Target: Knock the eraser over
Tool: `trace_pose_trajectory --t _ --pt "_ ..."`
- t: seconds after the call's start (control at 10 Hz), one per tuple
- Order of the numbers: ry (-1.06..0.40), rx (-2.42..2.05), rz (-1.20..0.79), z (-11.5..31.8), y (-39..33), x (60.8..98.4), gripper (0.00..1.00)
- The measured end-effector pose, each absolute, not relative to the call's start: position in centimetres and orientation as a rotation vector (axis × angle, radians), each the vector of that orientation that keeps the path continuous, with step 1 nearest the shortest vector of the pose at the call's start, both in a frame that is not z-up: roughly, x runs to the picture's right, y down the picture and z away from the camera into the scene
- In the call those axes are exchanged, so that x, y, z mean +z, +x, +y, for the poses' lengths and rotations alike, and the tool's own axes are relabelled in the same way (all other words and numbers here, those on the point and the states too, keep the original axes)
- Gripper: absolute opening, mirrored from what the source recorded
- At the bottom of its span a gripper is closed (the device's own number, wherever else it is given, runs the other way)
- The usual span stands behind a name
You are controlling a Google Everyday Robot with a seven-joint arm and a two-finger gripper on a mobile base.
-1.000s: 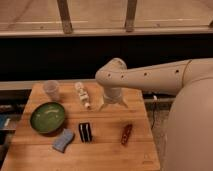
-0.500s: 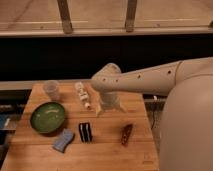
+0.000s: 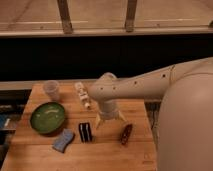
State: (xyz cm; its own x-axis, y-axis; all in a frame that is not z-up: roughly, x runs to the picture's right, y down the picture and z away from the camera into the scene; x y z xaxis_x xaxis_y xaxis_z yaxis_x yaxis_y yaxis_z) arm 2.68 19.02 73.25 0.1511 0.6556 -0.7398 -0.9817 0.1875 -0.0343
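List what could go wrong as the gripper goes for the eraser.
The gripper hovers between the eraser and the reddish-brown object; a wide swing might hit the wrong one. The blue-grey sponge and green bowl lie just beyond the eraser, so a hard push could shove it into them.

End effector (image 3: 110, 122) beside eraser (image 3: 85, 132); table's (image 3: 100, 156) near edge cut off
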Motion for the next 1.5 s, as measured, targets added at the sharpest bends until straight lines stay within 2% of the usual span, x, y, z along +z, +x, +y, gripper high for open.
trace_pose_trajectory --t 0.4,0.7,1.1,1.5 --pt "-0.692 1.218 0.718 22.4 1.4 72.1 0.80" --pt "-0.750 1.168 0.696 22.7 -1.3 72.3 0.80" --pt "-0.710 1.113 0.618 19.8 -6.6 74.1 0.80" --pt "-0.540 1.206 0.570 12.7 -4.1 76.8 0.80"
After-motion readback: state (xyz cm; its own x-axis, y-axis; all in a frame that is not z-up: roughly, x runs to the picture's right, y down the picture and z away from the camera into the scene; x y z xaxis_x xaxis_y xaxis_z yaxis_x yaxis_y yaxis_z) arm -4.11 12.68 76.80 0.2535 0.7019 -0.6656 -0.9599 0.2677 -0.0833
